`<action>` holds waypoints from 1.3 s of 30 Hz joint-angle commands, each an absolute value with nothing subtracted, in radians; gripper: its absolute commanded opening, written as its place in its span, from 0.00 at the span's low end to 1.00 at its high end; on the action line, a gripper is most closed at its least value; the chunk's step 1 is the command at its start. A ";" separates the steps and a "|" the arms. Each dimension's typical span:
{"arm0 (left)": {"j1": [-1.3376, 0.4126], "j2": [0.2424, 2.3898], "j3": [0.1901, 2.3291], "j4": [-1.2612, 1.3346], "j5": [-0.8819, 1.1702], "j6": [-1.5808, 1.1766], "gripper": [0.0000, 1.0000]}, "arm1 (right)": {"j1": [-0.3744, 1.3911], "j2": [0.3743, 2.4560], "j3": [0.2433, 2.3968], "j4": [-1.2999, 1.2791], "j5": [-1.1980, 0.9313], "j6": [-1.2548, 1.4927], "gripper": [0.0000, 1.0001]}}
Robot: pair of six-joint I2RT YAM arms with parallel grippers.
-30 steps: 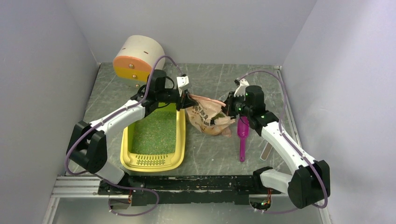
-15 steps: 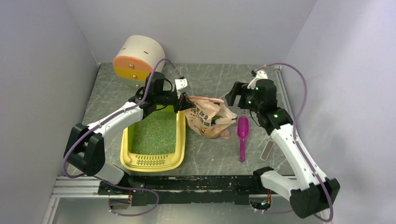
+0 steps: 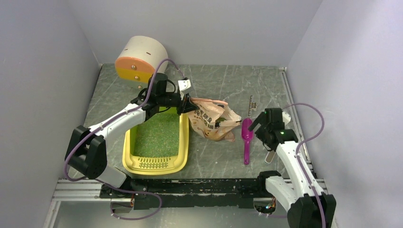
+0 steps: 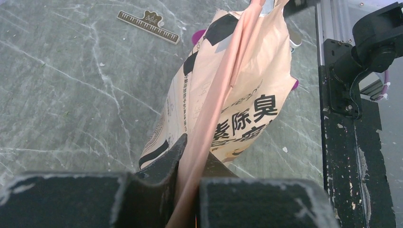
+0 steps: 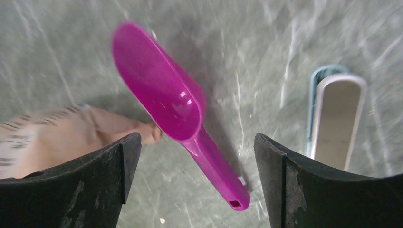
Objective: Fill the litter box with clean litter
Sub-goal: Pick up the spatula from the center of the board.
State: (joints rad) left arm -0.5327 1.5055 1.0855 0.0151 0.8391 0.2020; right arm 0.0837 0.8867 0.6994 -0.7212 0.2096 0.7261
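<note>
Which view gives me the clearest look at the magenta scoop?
Right wrist: the scoop lies whole and large, bowl to handle, between open fingers. Top external shows it small beside the bag. Left wrist catches only magenta slivers behind the bag.

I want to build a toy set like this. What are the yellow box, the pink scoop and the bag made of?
Box: looks like hard yellow plastic, smooth, with a moulded rim and slots. Scoop: shiny magenta plastic; light glints off its bowl. Bag: thin printed sheet, maybe plastic film or coated paper; it creases and folds flat.
</note>
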 commanded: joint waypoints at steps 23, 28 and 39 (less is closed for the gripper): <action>-0.528 1.541 1.184 0.018 0.871 0.155 0.30 | 0.225 1.122 0.517 -0.562 0.255 0.813 0.37; -0.528 1.558 1.204 0.002 0.871 0.157 0.40 | 0.228 1.106 0.535 -0.531 0.224 0.738 0.19; -0.528 1.553 1.208 0.012 0.859 0.151 0.55 | 0.228 0.893 0.606 -0.545 0.224 0.717 0.04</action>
